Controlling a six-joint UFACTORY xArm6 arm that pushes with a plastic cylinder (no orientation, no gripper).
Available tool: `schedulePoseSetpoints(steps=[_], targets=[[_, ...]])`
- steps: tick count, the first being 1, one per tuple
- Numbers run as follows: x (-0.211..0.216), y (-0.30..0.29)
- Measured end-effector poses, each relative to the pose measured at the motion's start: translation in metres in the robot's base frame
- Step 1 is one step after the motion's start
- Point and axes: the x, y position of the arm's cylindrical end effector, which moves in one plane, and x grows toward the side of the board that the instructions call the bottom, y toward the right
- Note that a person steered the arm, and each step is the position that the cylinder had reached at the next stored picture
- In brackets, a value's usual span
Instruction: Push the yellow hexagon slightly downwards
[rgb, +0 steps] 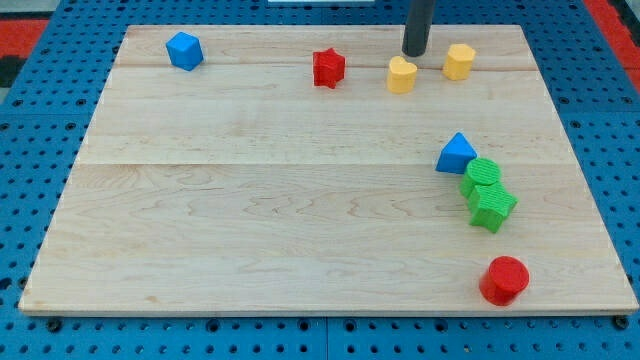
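Observation:
The yellow hexagon (459, 61) sits near the view's top edge of the wooden board (250, 220), right of centre. A second yellow block, heart-like in shape (401, 75), lies just to its left and a little lower. My tip (415, 53) stands between the two yellow blocks, just above and right of the heart-like one and left of the hexagon. It is close to the heart-like block; I cannot tell whether it touches it. A small gap separates my tip from the hexagon.
A red star (328, 68) lies left of the yellow blocks and a blue cube (185, 50) at the top left. At the right, a blue triangle (456, 154), a green cylinder (482, 173) and a green star (491, 205) cluster together. A red cylinder (504, 279) sits at the bottom right.

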Motion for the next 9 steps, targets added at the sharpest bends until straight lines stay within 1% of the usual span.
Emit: schedulePoseSetpoints(steps=[1,2,3,4,8,9], targets=[[-0.02,0.044],[0.008,0.068],[0.021,0.031],[0.021,0.018],[0.008,0.018],[0.01,0.029]])
